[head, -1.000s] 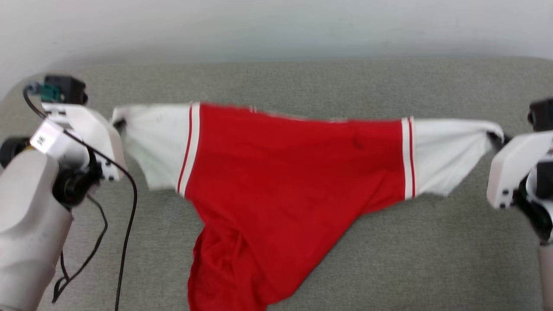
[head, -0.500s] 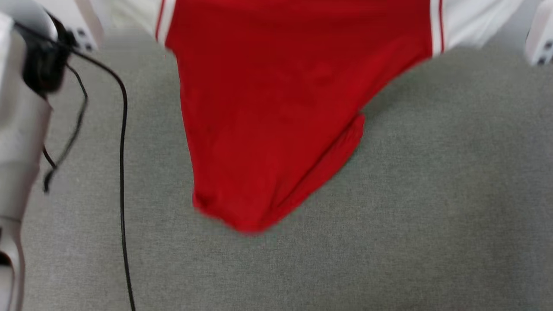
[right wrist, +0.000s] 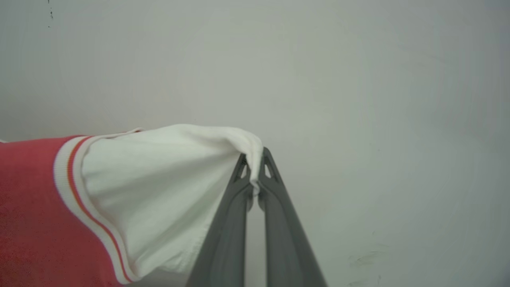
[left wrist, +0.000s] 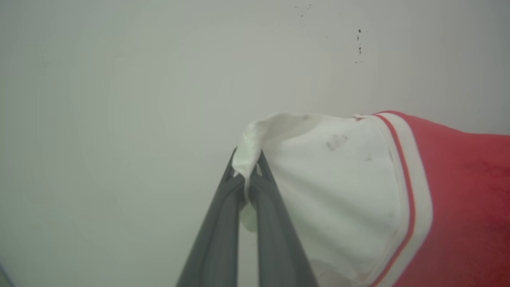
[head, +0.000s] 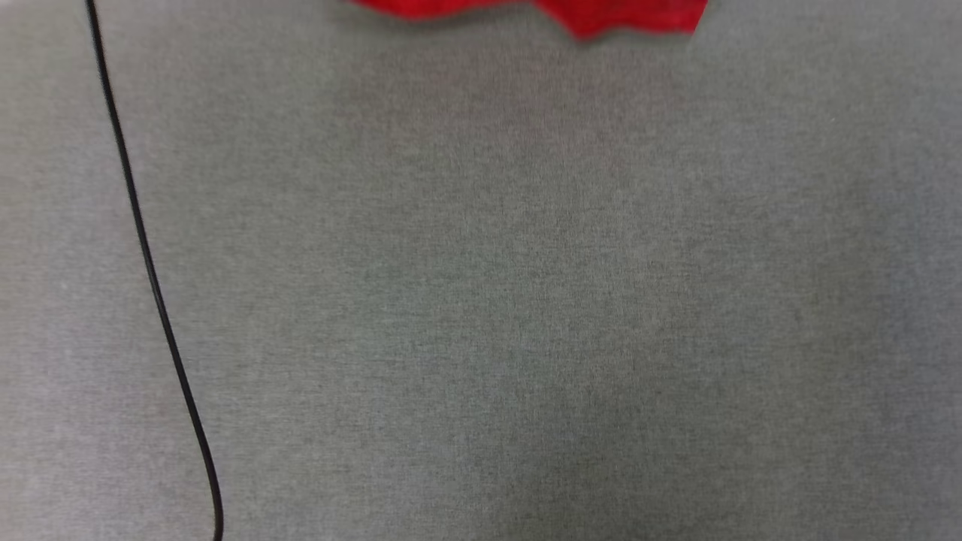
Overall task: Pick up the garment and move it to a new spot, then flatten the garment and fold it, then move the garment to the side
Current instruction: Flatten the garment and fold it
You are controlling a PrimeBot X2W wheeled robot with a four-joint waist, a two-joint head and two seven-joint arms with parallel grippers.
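One red strip of the garment crosses the head view's top edge over grey fabric; left wrist view, the left tool pinches one white sleeve; right wrist view, the right tool pinches the other sleeve.

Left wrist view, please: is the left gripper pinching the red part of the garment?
No, the left gripper is shut on the white sleeve edge of the garment, apart from its red fabric.

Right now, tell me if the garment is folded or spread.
Spread, not folded: left gripper and right gripper each pinch a white sleeve of the garment.
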